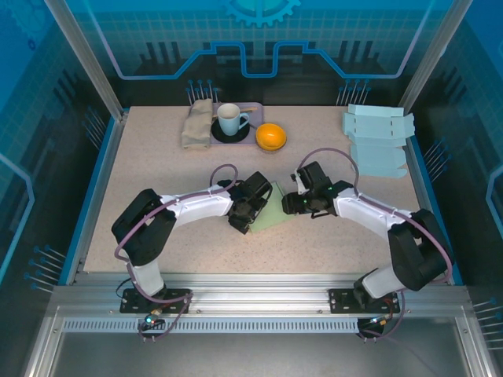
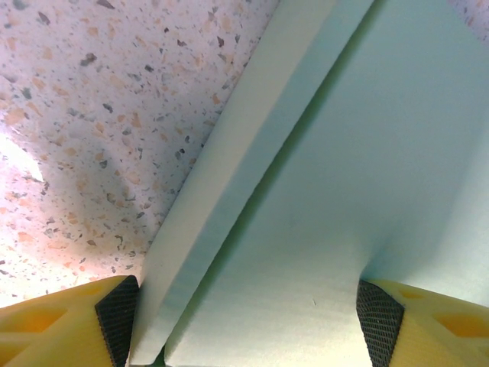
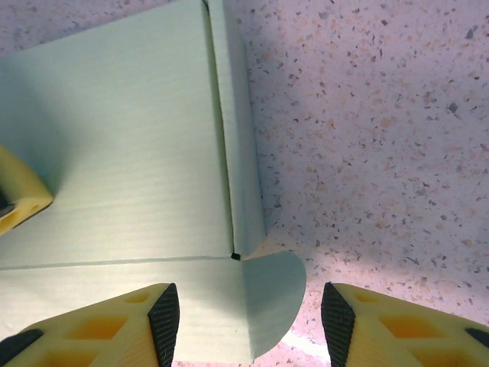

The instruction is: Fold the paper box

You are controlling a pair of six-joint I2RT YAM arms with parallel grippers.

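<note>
A pale green flat paper box (image 1: 272, 212) lies on the speckled table between the two arms. My left gripper (image 1: 245, 214) hovers over its left part, open, with its black pads (image 2: 116, 317) astride the sheet (image 2: 328, 191) and a raised side flap (image 2: 229, 176). My right gripper (image 1: 295, 203) is open over the box's right corner. In the right wrist view a rounded tab (image 3: 273, 294) sits between its pads (image 3: 164, 313), beside a folded side strip (image 3: 241, 153) and the main panel (image 3: 122, 145). A yellow finger of the left gripper (image 3: 19, 195) shows at the left edge.
At the back stand a white mug (image 1: 230, 119) on a dark saucer, a folded beige cloth (image 1: 196, 122) and an orange bowl (image 1: 270, 137). A stack of flat light-blue box blanks (image 1: 377, 141) lies at the back right. A blue rim (image 1: 94, 188) borders the table.
</note>
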